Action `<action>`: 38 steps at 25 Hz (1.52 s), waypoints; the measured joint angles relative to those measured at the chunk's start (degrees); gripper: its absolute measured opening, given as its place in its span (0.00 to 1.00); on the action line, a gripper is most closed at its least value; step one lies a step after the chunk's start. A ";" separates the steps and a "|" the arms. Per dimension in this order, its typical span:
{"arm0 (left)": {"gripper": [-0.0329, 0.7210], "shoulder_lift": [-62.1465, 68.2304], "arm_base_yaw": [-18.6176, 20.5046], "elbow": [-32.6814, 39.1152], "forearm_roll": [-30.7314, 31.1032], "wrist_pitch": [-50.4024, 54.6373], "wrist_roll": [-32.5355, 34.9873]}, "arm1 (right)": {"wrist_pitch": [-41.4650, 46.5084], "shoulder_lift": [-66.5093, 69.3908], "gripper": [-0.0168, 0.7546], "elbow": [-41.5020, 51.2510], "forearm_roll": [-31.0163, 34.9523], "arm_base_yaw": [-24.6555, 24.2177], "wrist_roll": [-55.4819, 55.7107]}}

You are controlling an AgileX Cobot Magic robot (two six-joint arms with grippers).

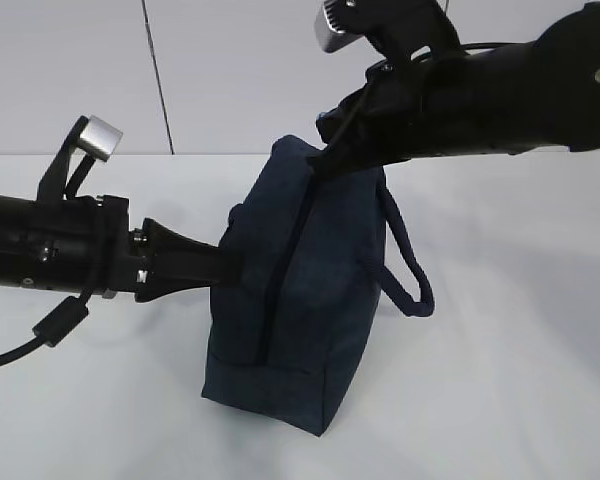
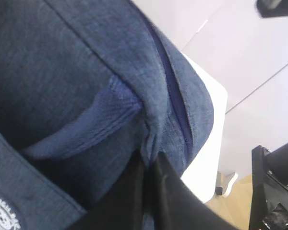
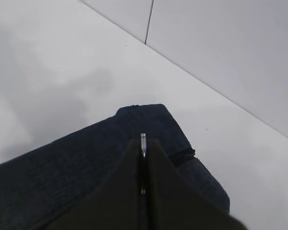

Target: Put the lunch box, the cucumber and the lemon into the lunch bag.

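lunch bag (image 1: 305, 300) stands upright mid table (image 1: 510, 400), zipper (image 1: 280, 280) running up its near edge to the top corner, closed along what shows. lunch box, cucumber, lemon not in any view.

left end effector (image 1: 223, 265) is clenched on a fold of bag fabric at the bag's 9 o'clock side, just beside the zipper line and a loop handle (image 2: 81, 134). right end effector (image 3: 143, 158) is clenched at the top corner, 12 o'clock, with a thin silver bit (image 3: 143, 142) between its tips; looks like the ring pull, can't confirm.

step in hand reads as opening the zipper. to do it well:
- left anchors the fabric taut, no slack near the teeth
- right pulls along the zipper line, not away from the bag
- watch for the bag lifting or tipping
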 joint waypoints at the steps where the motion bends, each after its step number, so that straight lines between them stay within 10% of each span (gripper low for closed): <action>1: 0.04 0.00 0.00 0.00 0.38 -0.88 -0.73 | 0.00 0.49 0.03 -0.08 0.31 -0.10 0.00; 38: 0.04 -1.22 1.01 -0.33 5.93 -5.28 -6.32 | -1.34 14.93 0.03 -13.19 17.35 -4.41 0.00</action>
